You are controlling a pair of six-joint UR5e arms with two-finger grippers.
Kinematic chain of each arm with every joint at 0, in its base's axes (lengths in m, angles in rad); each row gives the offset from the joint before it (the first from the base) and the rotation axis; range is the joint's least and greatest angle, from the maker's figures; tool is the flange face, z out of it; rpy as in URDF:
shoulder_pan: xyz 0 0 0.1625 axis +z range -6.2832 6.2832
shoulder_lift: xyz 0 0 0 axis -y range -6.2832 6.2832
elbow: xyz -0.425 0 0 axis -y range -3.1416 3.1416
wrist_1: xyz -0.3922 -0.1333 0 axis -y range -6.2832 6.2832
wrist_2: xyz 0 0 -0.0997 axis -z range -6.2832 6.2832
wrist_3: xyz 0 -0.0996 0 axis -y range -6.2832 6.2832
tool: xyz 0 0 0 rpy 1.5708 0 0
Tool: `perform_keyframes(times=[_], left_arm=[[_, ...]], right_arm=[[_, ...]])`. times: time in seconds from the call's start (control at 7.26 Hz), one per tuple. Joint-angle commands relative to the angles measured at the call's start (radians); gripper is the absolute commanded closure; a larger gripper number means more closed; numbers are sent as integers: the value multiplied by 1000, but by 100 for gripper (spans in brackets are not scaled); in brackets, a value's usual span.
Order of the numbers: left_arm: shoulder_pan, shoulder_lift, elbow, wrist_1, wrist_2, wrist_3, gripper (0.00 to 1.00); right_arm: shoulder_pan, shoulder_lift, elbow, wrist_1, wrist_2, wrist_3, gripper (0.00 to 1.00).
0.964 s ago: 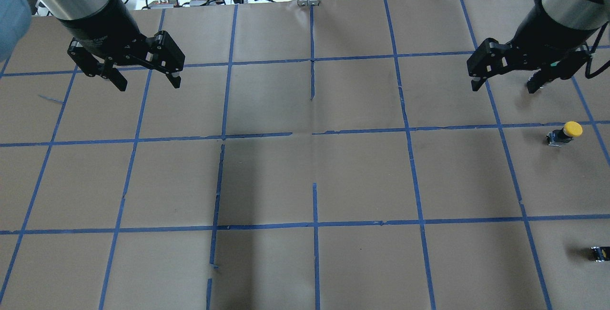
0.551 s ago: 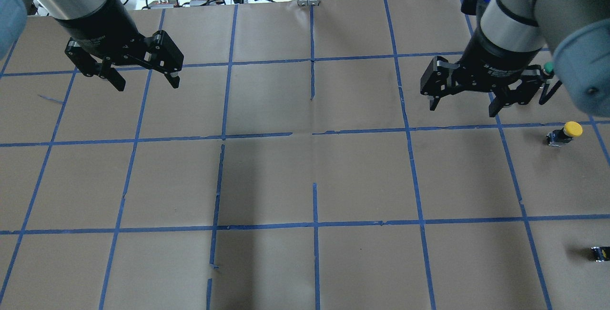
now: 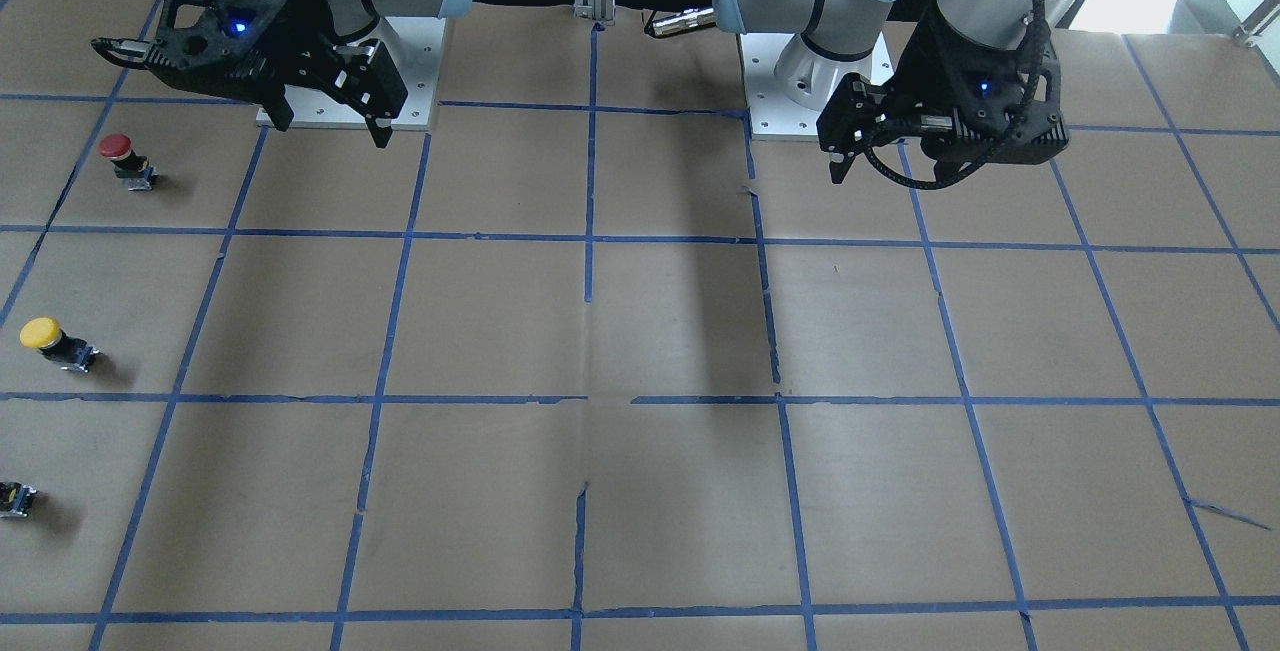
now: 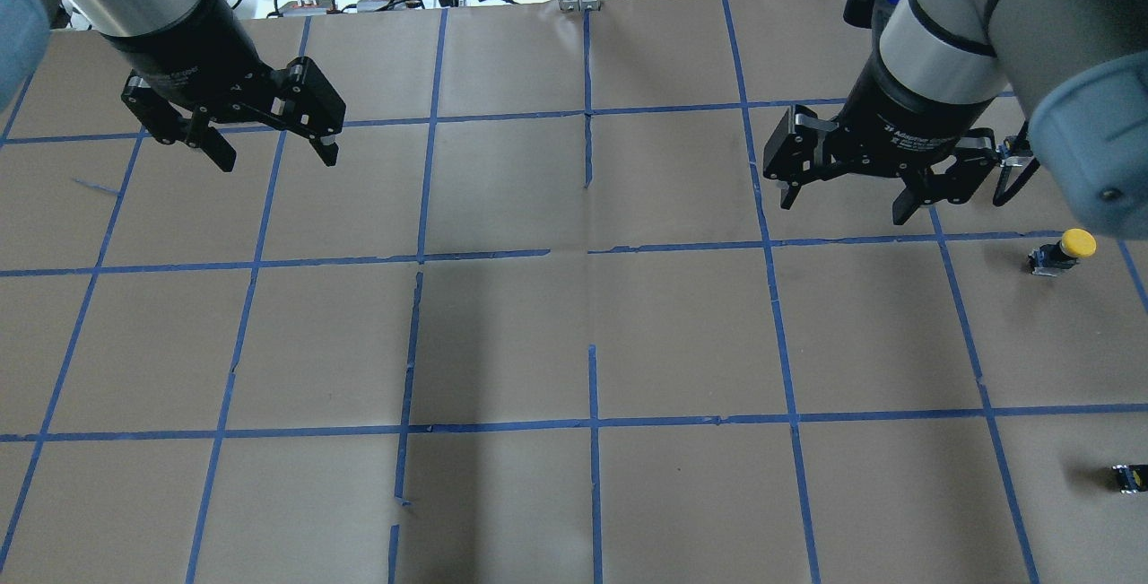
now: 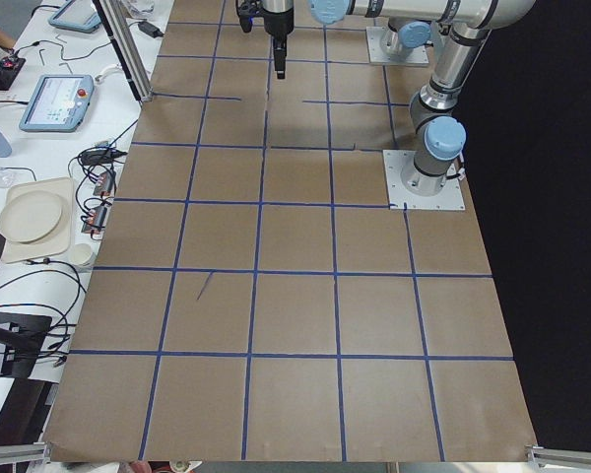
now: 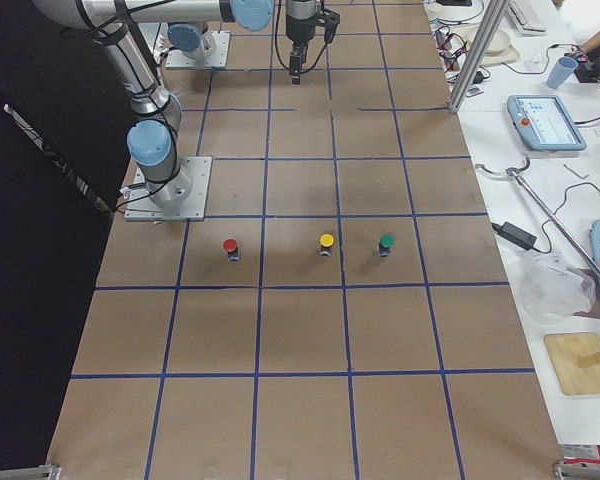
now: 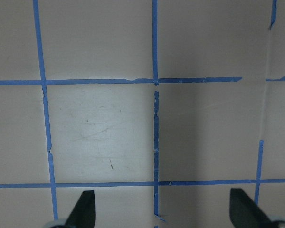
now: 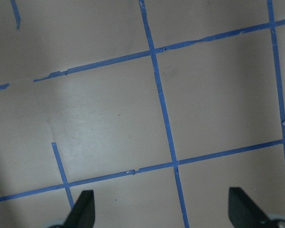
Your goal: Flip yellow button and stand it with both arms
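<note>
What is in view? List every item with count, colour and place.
Table: one, brown paper with a blue tape grid, under both arms.
Red button: one, red cap, table's right end, nearest the robot's base.
Yellow button: one, yellow cap, middle of that row.
Green button: one, green cap, farthest from the base.
Plate: one, cream, on the side bench.
Left gripper: one, black, open, above bare paper.
Right gripper: one, black, open, short of the yellow button.

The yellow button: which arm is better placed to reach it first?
Right. The right end effector, open, hangs close to the yellow button, on the same side; the left end effector, also open, hovers far away on the opposite side.
</note>
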Motion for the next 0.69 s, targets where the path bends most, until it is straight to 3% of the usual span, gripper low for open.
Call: perform_keyframes(times=[0.0,0.55], left_arm=[[0,-3,0,1,0,0,0],[0,-3,0,2,0,0,0]], right_arm=[[-31,2,-3,0,-4,-4,0],[-31,2,3,6,-15,-4,0]])
